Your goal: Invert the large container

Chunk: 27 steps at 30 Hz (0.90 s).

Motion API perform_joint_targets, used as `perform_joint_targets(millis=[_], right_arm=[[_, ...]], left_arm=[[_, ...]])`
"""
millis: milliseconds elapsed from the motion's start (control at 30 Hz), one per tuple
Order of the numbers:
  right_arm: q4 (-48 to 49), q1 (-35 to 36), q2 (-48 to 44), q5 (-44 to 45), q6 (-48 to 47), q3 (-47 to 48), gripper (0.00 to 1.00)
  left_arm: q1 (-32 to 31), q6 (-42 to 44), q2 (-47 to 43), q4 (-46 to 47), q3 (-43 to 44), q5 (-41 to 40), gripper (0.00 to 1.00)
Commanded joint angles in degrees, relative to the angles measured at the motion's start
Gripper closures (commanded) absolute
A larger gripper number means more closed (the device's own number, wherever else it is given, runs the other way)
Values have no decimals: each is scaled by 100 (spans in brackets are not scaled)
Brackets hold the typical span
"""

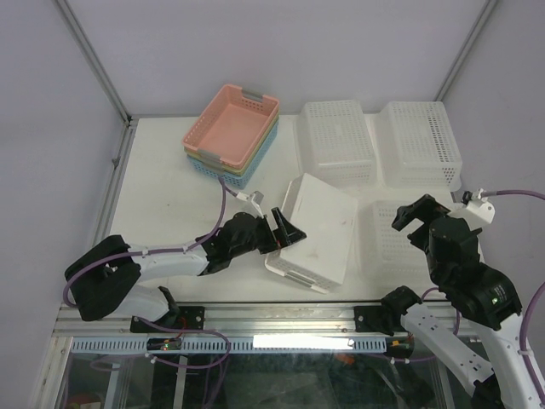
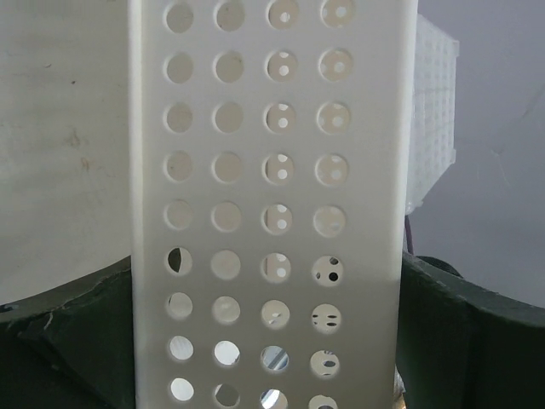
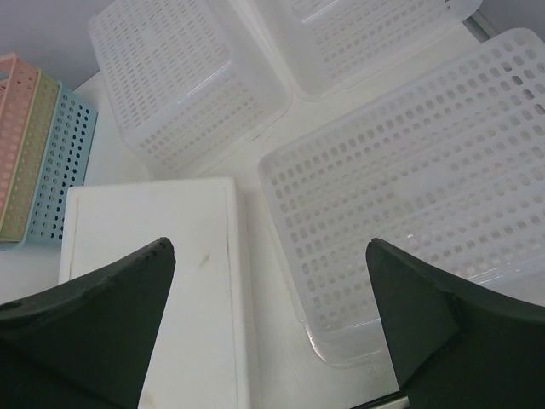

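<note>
The large white container [image 1: 317, 228] lies with its solid bottom facing up, tilted, its rim [image 1: 294, 277] low at the near side. My left gripper [image 1: 282, 230] is open around its left perforated wall. In the left wrist view that wall [image 2: 264, 170] fills the gap between my dark fingers [image 2: 77, 341], and the gripper [image 2: 266, 341] spans it. My right gripper [image 1: 417, 217] is open and empty to the container's right. In the right wrist view the right gripper [image 3: 271, 324] hangs above the gap between the white container [image 3: 153, 281] and a clear basket [image 3: 409, 213].
A stack of coloured baskets, pink on top [image 1: 232, 132], stands at the back left. Two clear perforated baskets [image 1: 338, 141] [image 1: 419, 141] sit at the back right. A third clear basket [image 1: 393, 243] lies under my right gripper. Metal frame posts [image 1: 94, 60] rise at the back corners.
</note>
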Motion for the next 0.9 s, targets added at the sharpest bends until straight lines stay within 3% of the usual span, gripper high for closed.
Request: perform_joint_targets(millis=[0,233,533,733,867], right_arm=[[309,-13,146,-10,79,54,1],[298,-13,145,-42,79,88,1],[387,-13,214,-304,-109,103,1],[1536,-18,77,-2132,-1059,-328,1],[1545,-18,734,-3075,-1213,-401,1]], left_arm=[[-204,855,-376,-501,329,-547,1],[-471,1026,-729,-1052,477,-1245,1],[-612,1871,-1037,-1724,715,-1872,1],[-634,2134,-1416,-1729,540,-2243,1],[-626,2144,-1725,-1766,501,-2097,1]])
